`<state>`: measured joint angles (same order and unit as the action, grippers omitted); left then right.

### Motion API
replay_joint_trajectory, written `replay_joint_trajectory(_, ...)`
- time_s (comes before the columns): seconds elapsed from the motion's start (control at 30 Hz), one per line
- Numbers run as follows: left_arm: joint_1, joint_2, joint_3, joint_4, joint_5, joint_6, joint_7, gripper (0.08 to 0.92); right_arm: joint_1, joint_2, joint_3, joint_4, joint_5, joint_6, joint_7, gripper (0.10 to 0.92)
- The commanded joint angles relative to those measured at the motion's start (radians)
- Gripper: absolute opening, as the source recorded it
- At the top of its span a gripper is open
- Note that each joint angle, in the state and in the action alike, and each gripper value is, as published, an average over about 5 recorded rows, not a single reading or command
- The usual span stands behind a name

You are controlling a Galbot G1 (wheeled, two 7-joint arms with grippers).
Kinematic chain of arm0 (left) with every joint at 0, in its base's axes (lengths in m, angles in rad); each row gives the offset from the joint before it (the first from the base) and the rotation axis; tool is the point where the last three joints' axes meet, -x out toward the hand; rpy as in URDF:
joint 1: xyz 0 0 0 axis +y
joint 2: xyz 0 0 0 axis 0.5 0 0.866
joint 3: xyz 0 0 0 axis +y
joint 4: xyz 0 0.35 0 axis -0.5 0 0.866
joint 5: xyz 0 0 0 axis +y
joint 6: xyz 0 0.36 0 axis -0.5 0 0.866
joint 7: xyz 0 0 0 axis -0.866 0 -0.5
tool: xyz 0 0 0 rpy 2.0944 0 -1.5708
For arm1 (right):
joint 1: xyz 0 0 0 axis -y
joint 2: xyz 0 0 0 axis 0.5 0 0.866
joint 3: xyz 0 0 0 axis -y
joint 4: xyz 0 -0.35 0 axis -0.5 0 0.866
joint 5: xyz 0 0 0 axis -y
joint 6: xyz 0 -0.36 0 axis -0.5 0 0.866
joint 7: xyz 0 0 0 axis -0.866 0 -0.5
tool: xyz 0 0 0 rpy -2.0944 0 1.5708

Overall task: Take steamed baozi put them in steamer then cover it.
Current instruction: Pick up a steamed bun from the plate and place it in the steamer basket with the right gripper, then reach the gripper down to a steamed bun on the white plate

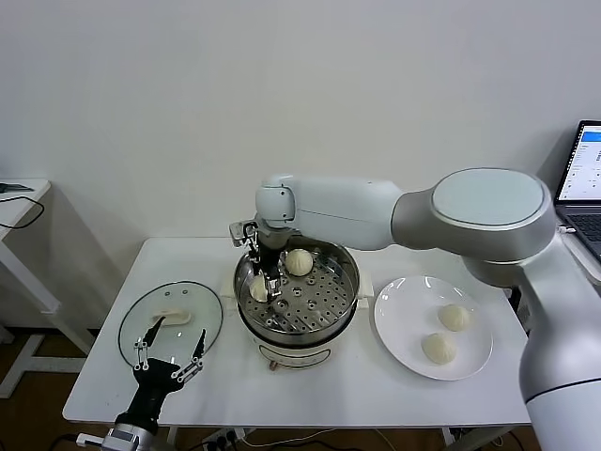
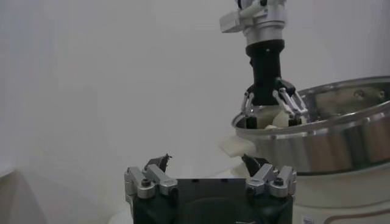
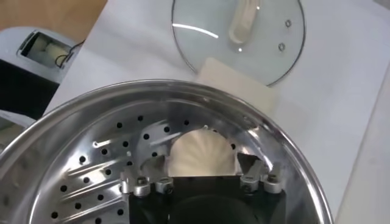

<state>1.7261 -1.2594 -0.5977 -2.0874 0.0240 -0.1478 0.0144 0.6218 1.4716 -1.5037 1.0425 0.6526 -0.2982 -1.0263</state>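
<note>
The steamer [image 1: 346, 303] stands mid-table, a shiny pot on a white base. Two steamed baozi lie on its perforated tray: one at the back [image 1: 299, 262], one at the left side [image 1: 257, 290]. My right gripper [image 1: 267, 286] reaches down into the pot, open, its fingers spread either side of that left baozi [image 3: 200, 151] without pressing it. Two more baozi [image 1: 454, 318] [image 1: 439, 348] rest on the white plate [image 1: 404, 310]. The glass cover [image 1: 170, 322] lies flat on the table to the left. My left gripper [image 1: 169, 355] hovers open over its near edge.
A laptop [image 1: 587, 178] sits past the table's right end, and a white side table [image 1: 19, 202] stands at the far left. The steamer's white side handle [image 3: 237, 82] juts toward the cover [image 3: 237, 36]. Bare tabletop runs along the front edge.
</note>
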Motion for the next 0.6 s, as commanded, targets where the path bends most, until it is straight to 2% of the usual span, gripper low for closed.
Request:
replay_joint_trajectory(0.03, 0.0, 0.0, 0.003, -0.003, 0.001, 0.002, 0.001, 0.823, 0.099, -0.195, 0.036, 0.182, -0.017, 0.0, -0.012, 0.822)
replay_joint_trajectory(0.2, 0.001, 0.001, 0.01, -0.002, 0.005, 0.004, 0.0, 0.823, 0.172, -0.472, 0.069, 0.323, -0.107, 0.036, -0.083, 0.823)
replay_joint_trajectory(0.33, 0.003, 0.0, 0.016, -0.003, 0.008, 0.005, 0.0, 0.823, 0.166, -0.681, 0.076, 0.357, -0.191, 0.084, -0.136, 0.823)
replay_joint_trajectory(0.6, 0.006, -0.003, 0.033, -0.003, 0.025, 0.006, 0.0, 0.823, 0.026, -0.902, 0.09, 0.334, -0.347, 0.183, -0.203, 0.823)
